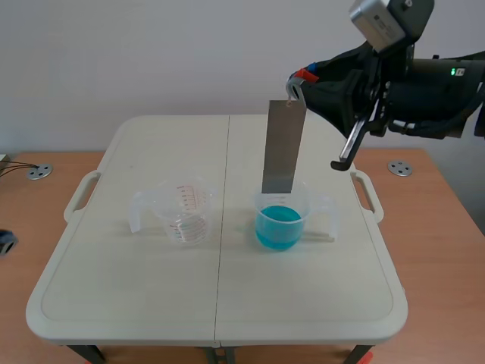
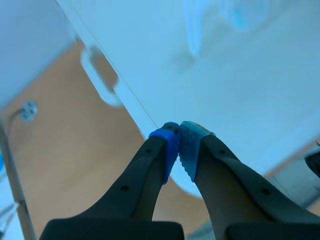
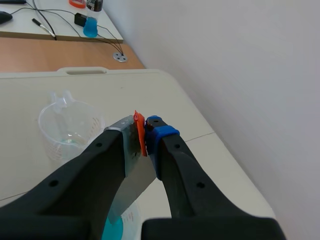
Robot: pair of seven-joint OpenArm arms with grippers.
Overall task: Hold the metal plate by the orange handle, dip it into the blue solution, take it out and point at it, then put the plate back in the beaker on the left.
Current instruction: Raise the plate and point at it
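Scene view is showing the right arm coming in from two o'clock, high over the white table (image 1: 136,303), with the right gripper (image 1: 298,82) pinching the orange handle (image 1: 307,74) of the metal plate (image 1: 282,144). The plate is hanging nearly upright, its top end in the gripper and its lower edge sitting at the mouth of the beaker of blue solution (image 1: 280,220). The edge seems to be above the liquid, with no clear contact. That beaker is standing just right of the table's middle seam. The empty beaker (image 1: 184,212) is standing at nine o'clock from it, a little apart, across the seam. From the right wrist camera the fingers are closing narrowly on the handle, with the blue pad (image 3: 159,131) pressing it from one side. The plate is running down and away below the fingers toward the blue liquid, and the empty beaker is lying ahead beyond it. From the left wrist camera the left gripper (image 2: 179,142) is empty, its two pads pressing together, and it is hovering over the table's rounded edge, well away from both beakers.
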